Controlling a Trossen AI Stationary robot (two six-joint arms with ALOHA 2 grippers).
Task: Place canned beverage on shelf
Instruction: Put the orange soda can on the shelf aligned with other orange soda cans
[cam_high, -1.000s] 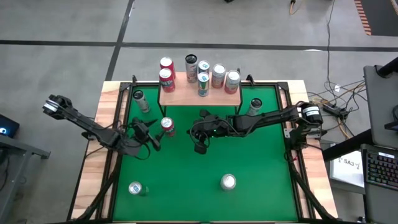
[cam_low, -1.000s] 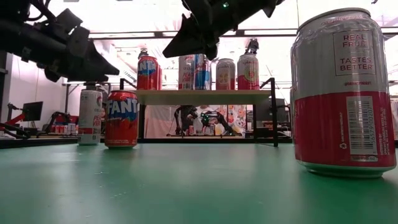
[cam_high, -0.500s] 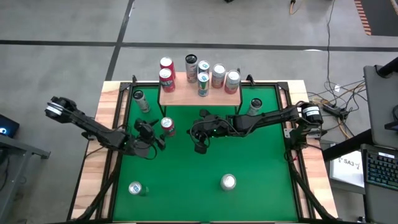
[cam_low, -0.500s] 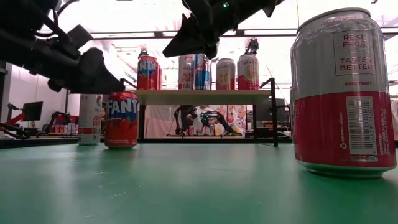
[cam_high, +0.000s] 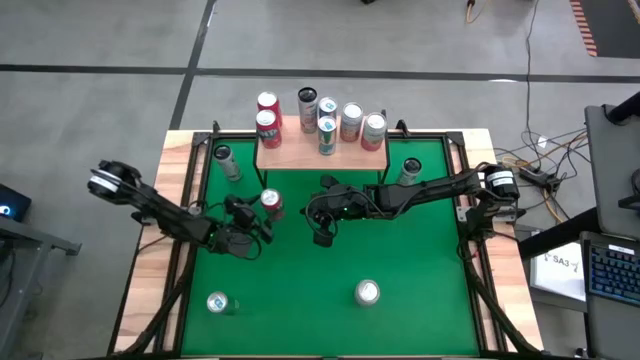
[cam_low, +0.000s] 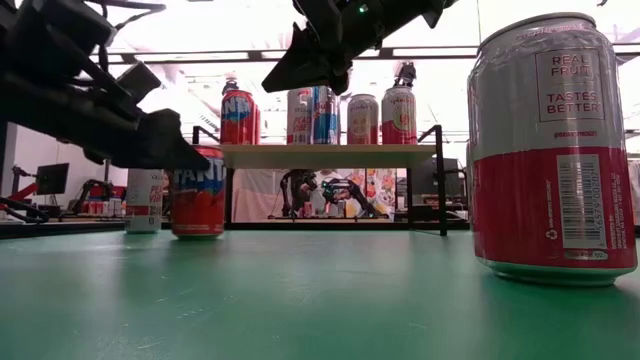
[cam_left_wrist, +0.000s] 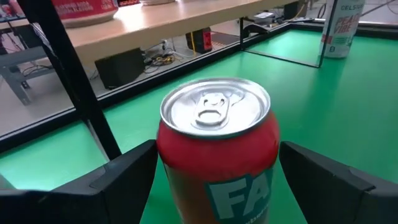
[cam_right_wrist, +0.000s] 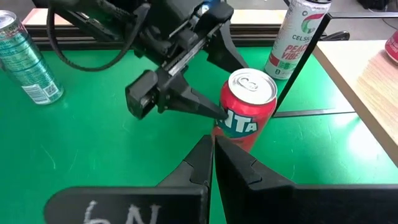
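A red Fanta can (cam_left_wrist: 215, 152) with a silver top stands upright on the green table (cam_high: 300, 280) just before the shelf (cam_high: 322, 152), between the left gripper's (cam_high: 262, 222) parted jaws, seemingly untouched. Right gripper (cam_high: 320, 237) is closed, empty.

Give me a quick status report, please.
Left gripper open, straddling the red Fanta can. Right gripper shut, hovering nearby. Shelf already holds seven cans.
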